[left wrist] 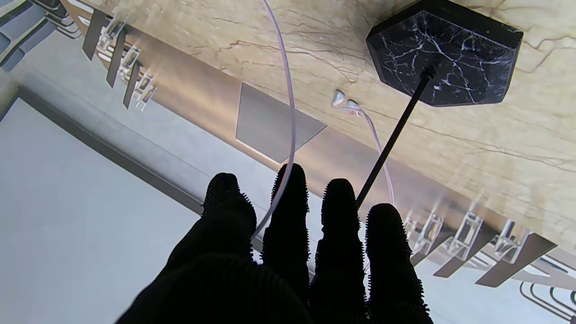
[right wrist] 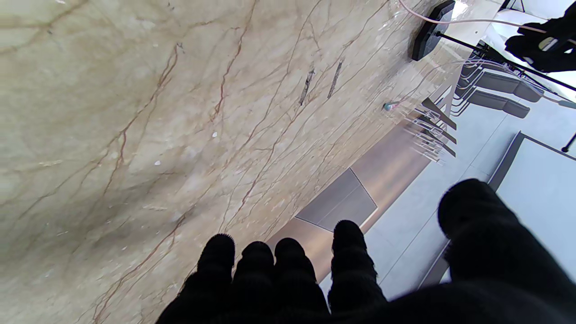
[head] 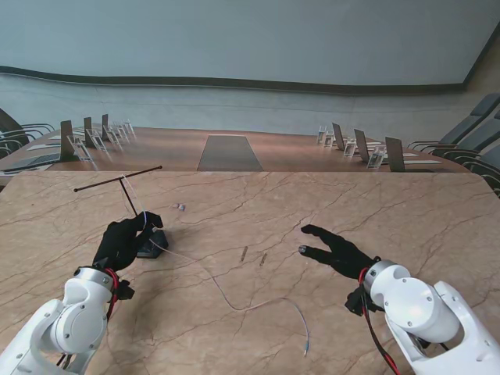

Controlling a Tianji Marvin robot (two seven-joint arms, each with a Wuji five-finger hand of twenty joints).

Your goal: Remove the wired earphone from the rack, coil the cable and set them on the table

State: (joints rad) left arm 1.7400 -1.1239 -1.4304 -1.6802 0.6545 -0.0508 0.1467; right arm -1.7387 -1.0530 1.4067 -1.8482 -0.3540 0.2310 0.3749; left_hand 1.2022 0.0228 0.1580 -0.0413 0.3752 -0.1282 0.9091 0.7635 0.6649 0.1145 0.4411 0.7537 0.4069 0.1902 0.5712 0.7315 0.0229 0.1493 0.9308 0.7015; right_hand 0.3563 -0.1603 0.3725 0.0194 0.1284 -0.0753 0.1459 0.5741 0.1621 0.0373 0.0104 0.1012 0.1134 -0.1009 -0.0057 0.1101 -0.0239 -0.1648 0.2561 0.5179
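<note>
Earphone: a thin, pale wired set; its cable [head: 234, 301] trails across the marble table [head: 391, 211] from the rack toward me and to the right, ending in a free tip [head: 307, 350] near the table's near edge.
Earbuds: two small white buds [left wrist: 344, 101] lie on the table just beside the rack base, on its far side.
Rack: a thin black T-shaped stand [head: 121, 180] on a dark marbled base [left wrist: 445, 51]; in the left wrist view one run of cable passes close along the upright, and contact cannot be told.
Left hand [head: 125, 241]: raised at the upright, close above the base; its fingers [left wrist: 288, 211] stand side by side with a strand of cable running between thumb and forefinger. Whether it is pinched or merely resting there cannot be told.
Right hand [head: 337, 251]: low over bare table, well apart from the cable; fingers spread, holding nothing.
Handling, judged: very light, limp, smooth and prone to slip; it will sag, tangle and snag on the rack if pulled sideways. The joints at the buds are likely fragile.
Where to hold, judged: pinch the cable itself near the rack with the left hand, and gather the loose run near the free tip with the right, not the buds.
</note>
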